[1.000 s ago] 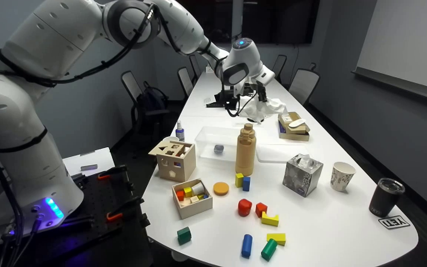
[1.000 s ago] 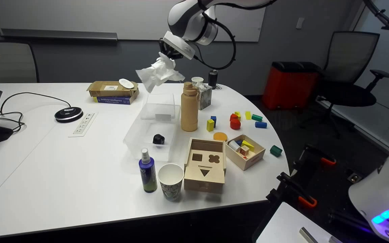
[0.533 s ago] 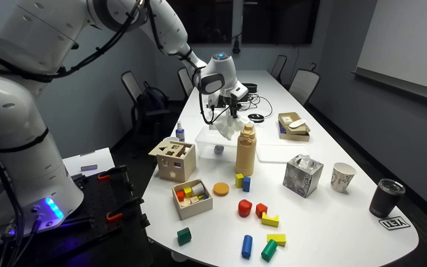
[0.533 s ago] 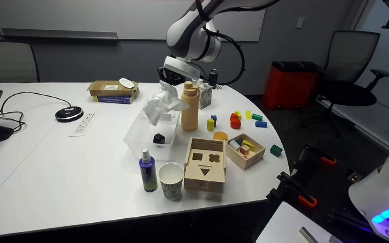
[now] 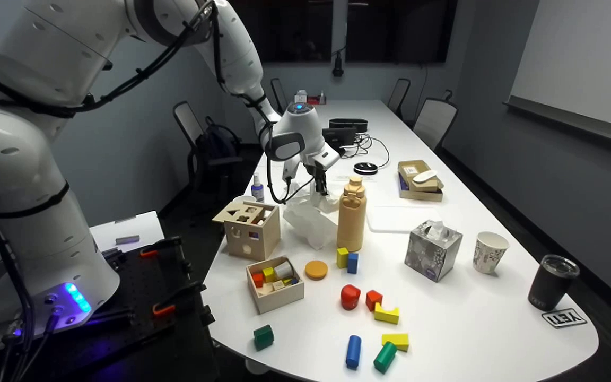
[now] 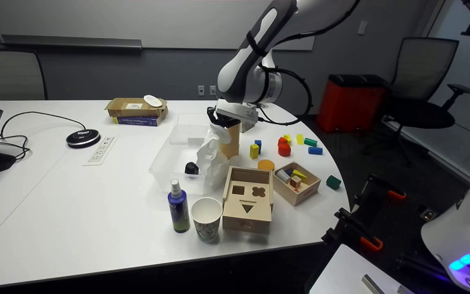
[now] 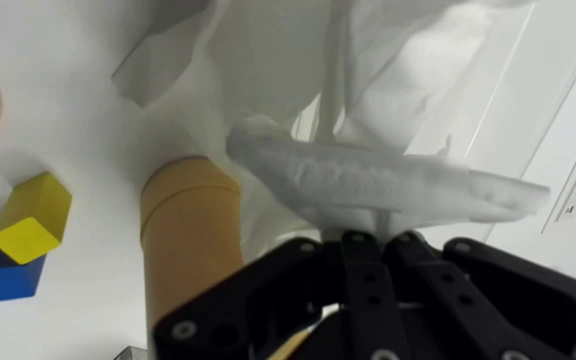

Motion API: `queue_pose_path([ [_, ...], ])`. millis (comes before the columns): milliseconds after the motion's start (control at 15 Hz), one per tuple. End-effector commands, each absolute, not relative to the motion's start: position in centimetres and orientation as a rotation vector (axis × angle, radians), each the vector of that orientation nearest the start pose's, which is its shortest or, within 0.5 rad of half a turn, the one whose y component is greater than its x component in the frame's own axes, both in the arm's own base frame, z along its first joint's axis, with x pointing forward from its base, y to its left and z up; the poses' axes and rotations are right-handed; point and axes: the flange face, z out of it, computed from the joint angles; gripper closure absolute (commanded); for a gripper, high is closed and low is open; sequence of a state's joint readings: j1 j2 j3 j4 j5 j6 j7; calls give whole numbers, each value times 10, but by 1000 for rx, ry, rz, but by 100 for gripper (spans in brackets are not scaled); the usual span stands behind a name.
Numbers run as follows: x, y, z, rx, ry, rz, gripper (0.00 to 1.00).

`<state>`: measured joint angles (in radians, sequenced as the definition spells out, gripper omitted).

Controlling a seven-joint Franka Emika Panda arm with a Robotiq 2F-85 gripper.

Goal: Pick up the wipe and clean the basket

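wipe [image 6: 212, 158] gripped, hanging low at the side of the basket [image 6: 161, 160]

the white wipe hangs crumpled from my gripper [image 7: 380, 239], which is squeezed tight on a fold of it. its lower part falls across the side of the clear plastic basket that faces the tan bottle [image 5: 350, 223]; i can't tell whether it touches that wall. a dark lump [image 6: 191, 168] sits inside the basket.

my arm [image 5: 236, 58] stands beside the table [image 6: 76, 212], crooks high up and slopes down over it, so the gripper at its low end is tilted, aimed downward, near the bottle.

the table is long and white, the room's walls [image 6: 96, 77] grey; i can see mesh-backed chairs [image 6: 426, 67], a whiteboard [image 6: 96, 20] and a red bin [image 6: 351, 106] with a black top.

for lettering, i can read "artificial intelligence" on the spine of a blue book [image 6: 137, 121] under a cardboard box [image 6: 116, 107], and "yeti" on a sticker [image 5: 564, 318] just beside a black tumbler [image 5: 552, 284]. the print on the spray bottle [image 6: 178, 212] is too small for me.
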<state>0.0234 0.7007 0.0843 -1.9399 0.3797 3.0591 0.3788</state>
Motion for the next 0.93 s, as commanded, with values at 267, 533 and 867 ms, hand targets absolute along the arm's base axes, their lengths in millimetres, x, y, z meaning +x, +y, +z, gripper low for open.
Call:
queue_pose_path([
  [267, 640, 86, 165, -2608, 925, -576, 99],
  [533, 648, 97, 154, -2608, 899, -499, 99],
  [867, 648, 79, 113, -2640, 902, -332, 99],
])
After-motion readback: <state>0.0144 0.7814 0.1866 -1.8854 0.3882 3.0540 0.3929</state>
